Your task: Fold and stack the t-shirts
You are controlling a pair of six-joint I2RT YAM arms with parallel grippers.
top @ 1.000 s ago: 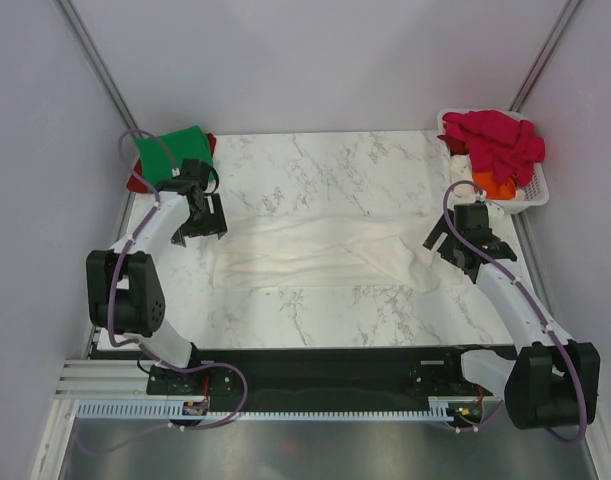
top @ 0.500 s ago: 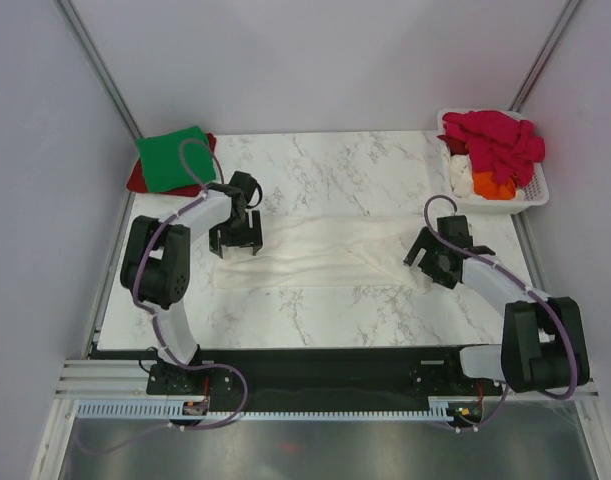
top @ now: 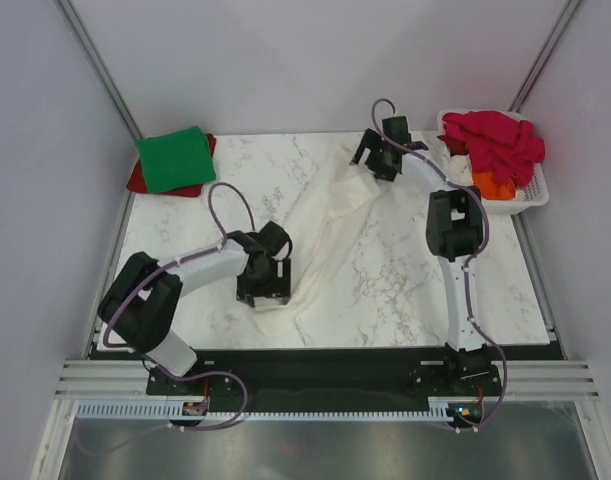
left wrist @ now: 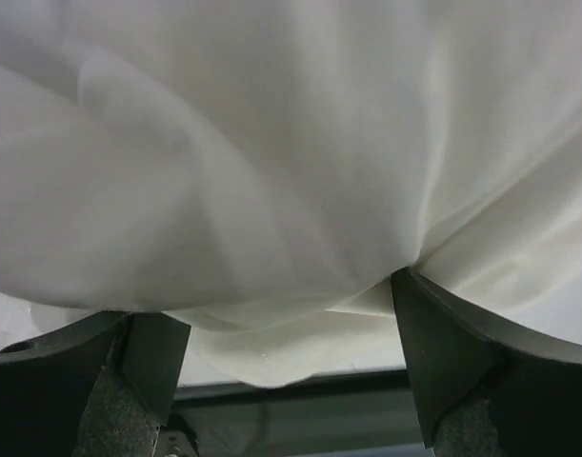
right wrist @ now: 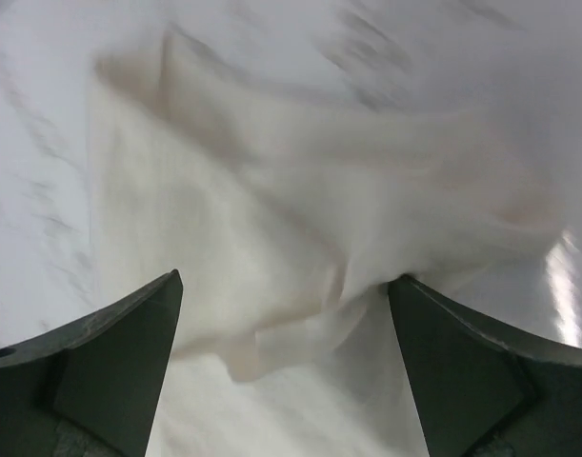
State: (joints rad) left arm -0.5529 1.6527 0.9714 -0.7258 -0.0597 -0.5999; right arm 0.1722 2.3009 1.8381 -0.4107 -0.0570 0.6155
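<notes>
A large white t-shirt (top: 325, 230) lies bunched in a diagonal band from the near left to the far right of the marble table. My left gripper (top: 265, 297) is at its near end, jaws wide apart, with cloth (left wrist: 271, 171) draped between the fingers (left wrist: 443, 362). At the far end my right gripper (top: 377, 160) also stands open over the cloth (right wrist: 300, 209), which lies between its fingers (right wrist: 119, 362). A folded green t-shirt (top: 173, 158) rests on a red one (top: 135, 182) at the far left corner.
A white slatted basket (top: 537, 190) at the far right holds magenta t-shirts (top: 495, 140) and an orange one (top: 495, 185). The table's near edge (top: 325, 347) runs just below the left gripper.
The left gripper has swung from the far left to the near middle and the right gripper to the far side. The white t-shirt has turned from a sideways band to a diagonal one.
</notes>
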